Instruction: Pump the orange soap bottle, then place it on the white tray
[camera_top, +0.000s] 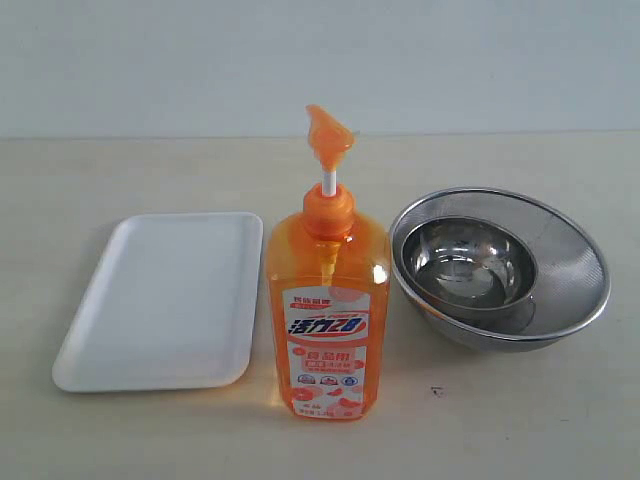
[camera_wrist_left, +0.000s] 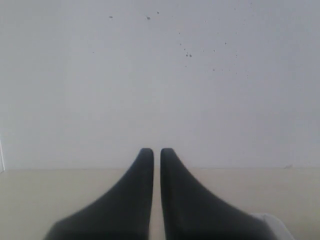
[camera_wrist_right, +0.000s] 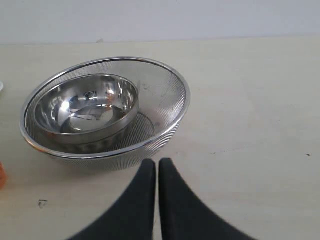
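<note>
My left jaws pressed together, empty, right jaws likewise over the counter (camera_wrist_right: 250, 150), orange soap bottle (camera_top: 328, 300) upright, off the white tray (camera_top: 165, 300) just beside it, steel bowl (camera_wrist_right: 85, 107) nested in mesh strainer (camera_wrist_right: 160, 100) on its other side

Pale bench against a plain white wall

The bench (camera_top: 520, 430) has a smooth cream top, evenly lit, with only soft, faint shadows on it. Behind the bench rises a bare off-white wall (camera_top: 150, 60), meeting the bench's far edge in a straight line. A small dark mark (camera_top: 437, 391) sits on the bench top. Above the bench, the wall carries a scatter of tiny dark specks (camera_wrist_left: 187, 54).
</note>
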